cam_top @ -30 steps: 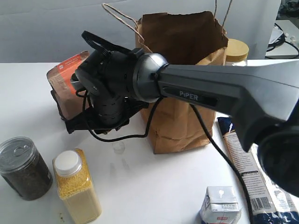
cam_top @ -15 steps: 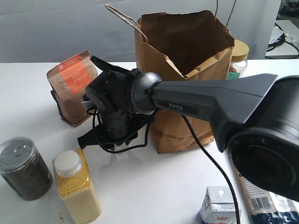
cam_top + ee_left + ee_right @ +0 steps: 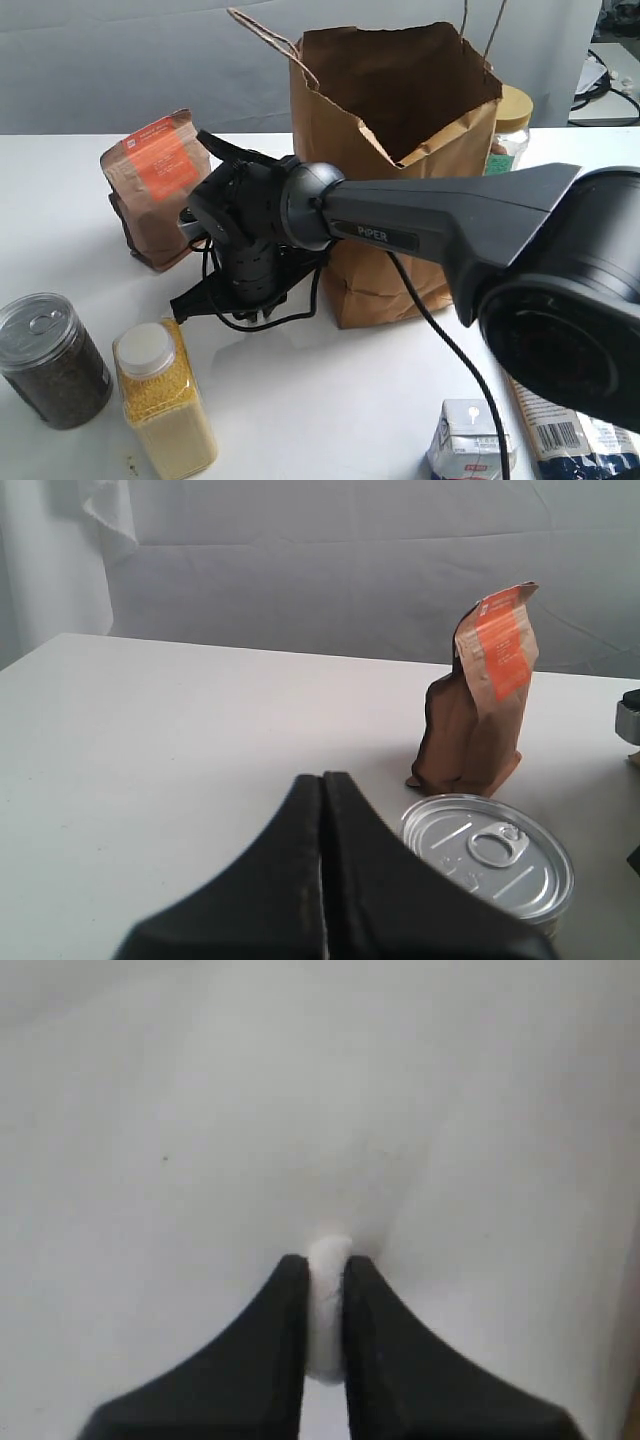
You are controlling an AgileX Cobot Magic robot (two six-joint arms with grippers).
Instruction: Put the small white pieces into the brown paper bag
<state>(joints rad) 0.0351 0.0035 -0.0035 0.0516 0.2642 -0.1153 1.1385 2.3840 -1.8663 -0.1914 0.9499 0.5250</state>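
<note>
In the right wrist view my right gripper [image 3: 326, 1263] is shut on a small white piece [image 3: 328, 1305], pinched between its black fingers just over the white table. The exterior view shows that arm reaching across the middle, its wrist [image 3: 250, 250] low over the table to the left of the brown paper bag [image 3: 400, 160], which stands open at the back. The piece itself is hidden there. My left gripper [image 3: 322, 780] is shut on nothing, hovering near the can. No other white pieces show.
A brown pouch with an orange label [image 3: 160, 185] stands left of the bag. A metal-lidded can [image 3: 50, 358] and a jar of yellow grains [image 3: 165, 400] sit at the front left. A white carton [image 3: 470, 440] and a blue packet [image 3: 560, 425] lie front right.
The right arm has dropped lower toward the table beside the bag, covering the spot where a pale piece lay one second ago. The left gripper was already shut and has not moved.
</note>
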